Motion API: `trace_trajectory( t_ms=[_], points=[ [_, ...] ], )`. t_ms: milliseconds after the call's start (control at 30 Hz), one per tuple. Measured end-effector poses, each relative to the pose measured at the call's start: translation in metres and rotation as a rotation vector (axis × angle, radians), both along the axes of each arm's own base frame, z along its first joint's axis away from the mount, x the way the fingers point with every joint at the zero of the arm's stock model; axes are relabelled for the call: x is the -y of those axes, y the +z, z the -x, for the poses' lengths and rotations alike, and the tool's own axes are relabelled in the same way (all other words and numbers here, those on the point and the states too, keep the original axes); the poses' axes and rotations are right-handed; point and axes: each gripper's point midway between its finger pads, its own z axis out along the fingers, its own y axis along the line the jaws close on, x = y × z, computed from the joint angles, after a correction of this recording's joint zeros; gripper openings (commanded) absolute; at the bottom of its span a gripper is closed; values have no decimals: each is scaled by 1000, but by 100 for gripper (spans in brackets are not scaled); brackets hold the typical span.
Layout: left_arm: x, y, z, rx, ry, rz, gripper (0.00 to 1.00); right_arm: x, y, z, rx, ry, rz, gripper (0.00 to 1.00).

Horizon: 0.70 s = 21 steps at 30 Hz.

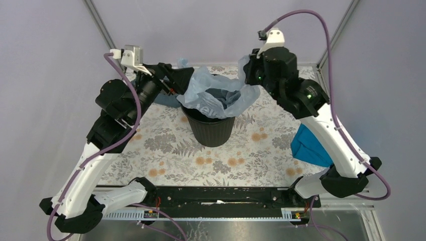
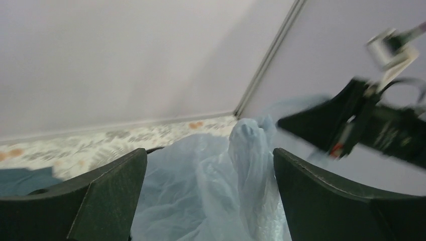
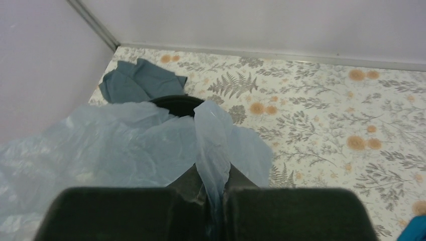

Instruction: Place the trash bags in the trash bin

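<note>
The black trash bin (image 1: pixel 209 129) stands upright at the table's middle. The pale blue trash bag (image 1: pixel 217 93) is draped over its mouth, partly sagging inside and spilling over the rim. My right gripper (image 1: pixel 248 75) is at the bin's far right, above the rim. In the right wrist view it (image 3: pixel 215 190) is shut on a pinched strip of the bag (image 3: pixel 125 145), with the bin's rim (image 3: pixel 176 100) behind. My left gripper (image 1: pixel 184 83) is at the bin's left rim. It (image 2: pixel 208 170) is open, and the bag (image 2: pixel 201 191) bulges between its spread fingers (image 2: pixel 115 191).
A dark slate-blue cloth (image 1: pixel 166 99) lies behind the bin on the left, also in the right wrist view (image 3: pixel 140 80). A bright blue folded piece (image 1: pixel 309 145) lies under my right arm. The enclosure walls stand close behind the bin. The right arm's wrist (image 2: pixel 371 120) shows opposite my left gripper.
</note>
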Motion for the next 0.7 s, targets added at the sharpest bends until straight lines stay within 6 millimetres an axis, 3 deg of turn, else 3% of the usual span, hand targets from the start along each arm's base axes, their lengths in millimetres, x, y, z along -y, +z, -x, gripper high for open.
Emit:
trace_trajectory(
  t_ms=[100,233,300,400,567,700],
  points=[
    [-13,-19,3,-12,45,-92,99,19,11,-3,6,-25,-19,0],
    [-49,-52,15,-47,165,-135,96,42,22,-11,8,-54,-40,0],
    [-69,-74,23,-71,228,-142,99,48,23,-16,2,-51,-51,0],
    [-89,-92,39,-80,266,-143,99,51,16,-23,-25,-40,-52,0],
    [-93,-88,56,-37,222,-149,99,43,-2,-31,-83,4,-43,0],
    [-101,-84,67,-18,228,-132,99,40,-5,-31,-93,23,-46,0]
  ],
)
